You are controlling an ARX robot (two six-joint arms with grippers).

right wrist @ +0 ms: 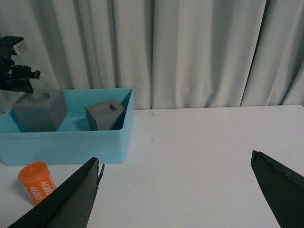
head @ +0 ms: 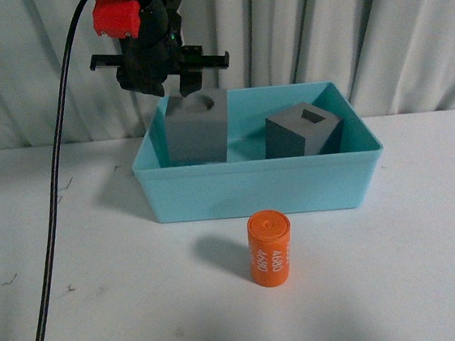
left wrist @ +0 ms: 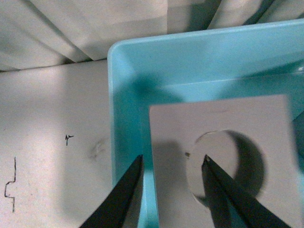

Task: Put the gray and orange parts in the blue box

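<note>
The blue box point(head: 262, 190) stands mid-table with both gray cubes inside. The round-hole cube point(head: 197, 127) is at its left end, and the square-hole cube point(head: 302, 131) is at its right. My left gripper point(head: 176, 82) hangs open just above the round-hole cube point(left wrist: 223, 156); one fingertip is over the box's left wall point(left wrist: 124, 118), the other over the hole. The orange cylinder point(head: 269, 248) marked "4680" stands upright on the table in front of the box. My right gripper point(right wrist: 175, 164) is open and empty, high over bare table to the right of the box point(right wrist: 66, 142) and cylinder point(right wrist: 36, 182).
A black cable point(head: 54, 221) hangs down the left side of the table. White curtains point(head: 358, 18) close off the back. Small dark marks point(left wrist: 10, 187) dot the white tabletop left of the box.
</note>
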